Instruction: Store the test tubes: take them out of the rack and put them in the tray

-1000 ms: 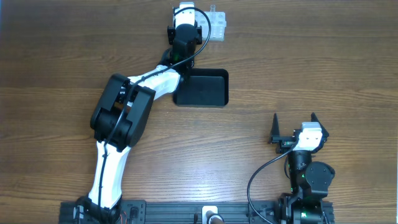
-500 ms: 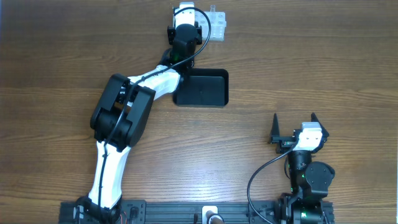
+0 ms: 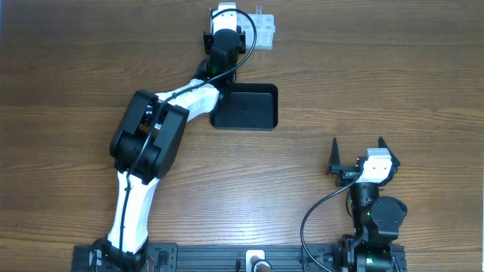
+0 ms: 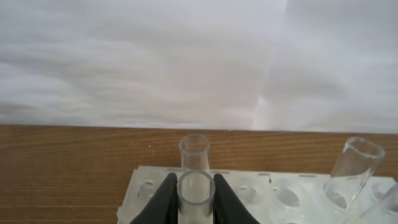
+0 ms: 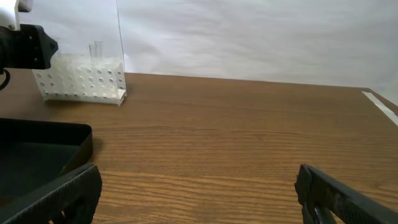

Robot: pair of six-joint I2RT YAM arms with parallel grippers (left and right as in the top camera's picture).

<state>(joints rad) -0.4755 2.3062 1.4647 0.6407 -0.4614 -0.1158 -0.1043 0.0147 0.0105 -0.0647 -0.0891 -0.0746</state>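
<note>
No movement is recorded in the top view over the last second: both arms are held as they were. The left gripper (image 4: 196, 200) is closed on a test tube (image 4: 196, 186), one finger pressed to each side just below the rim, at the rack (image 3: 264, 34) at the table's far edge. The lift is judged not yet begun, so the task is at an early step.

No tube is seen in the tray (image 3: 246, 107), which sits just in front of the rack, its left edge covered by the left arm. The right gripper (image 3: 357, 151) is open near its own base, well apart from the tray.

The gripped tube's lower part is cut off, so it cannot be told whether it is seated in its hole. A second tube (image 4: 194, 151) stands directly behind, and a tilted tube (image 4: 354, 171) stands further along.
</note>
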